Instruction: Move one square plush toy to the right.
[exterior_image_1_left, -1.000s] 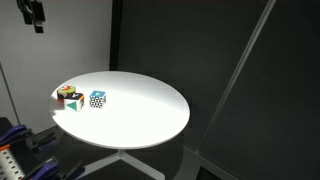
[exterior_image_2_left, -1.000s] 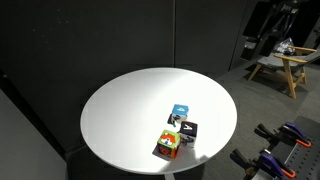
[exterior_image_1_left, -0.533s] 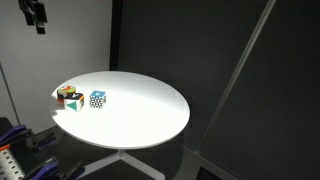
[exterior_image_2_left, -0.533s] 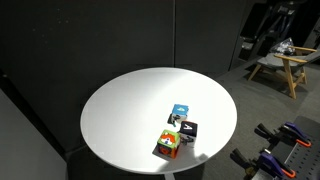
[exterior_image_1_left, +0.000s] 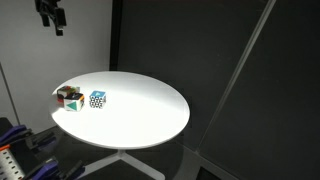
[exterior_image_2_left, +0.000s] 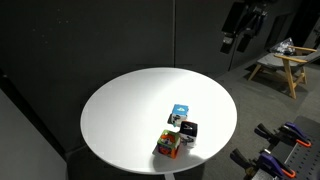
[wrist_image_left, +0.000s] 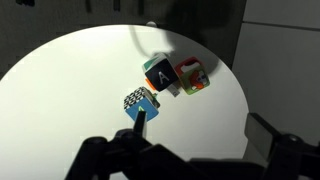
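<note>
Hovering high above the round white table (exterior_image_1_left: 150, 110), my gripper (exterior_image_1_left: 54, 20) hangs well apart from everything on it. It holds nothing. In both exterior views it is small and dark against the background (exterior_image_2_left: 240, 32), and in the wrist view its parts are only dim shapes along the bottom edge. The jaws are spread wide.

The square plush toy (wrist_image_left: 139, 101), patterned in blue, white and black, sits on the table nearer its middle than its rim. Just beside it is a black cube (wrist_image_left: 160, 75) with a white marking, and that one touches a multicoloured cube (wrist_image_left: 192, 75) of red, green and yellow. In an exterior view the three form a short row, with the square plush toy (exterior_image_2_left: 180, 111) at the end farthest from the table's edge.
</note>
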